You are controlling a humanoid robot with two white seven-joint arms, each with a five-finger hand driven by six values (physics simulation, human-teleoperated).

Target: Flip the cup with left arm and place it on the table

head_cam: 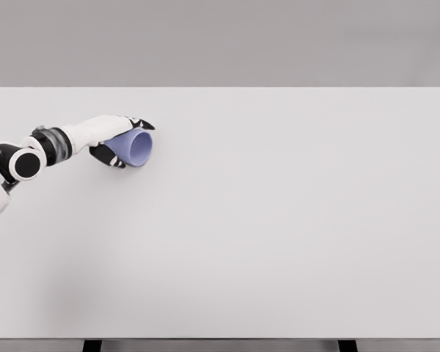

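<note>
Left hand, out at about ten o'clock on the white table, has its fingers wrapped tight around the pale blue cup. That cup lies tipped on its side in the grip, open mouth facing toward three o'clock.
</note>
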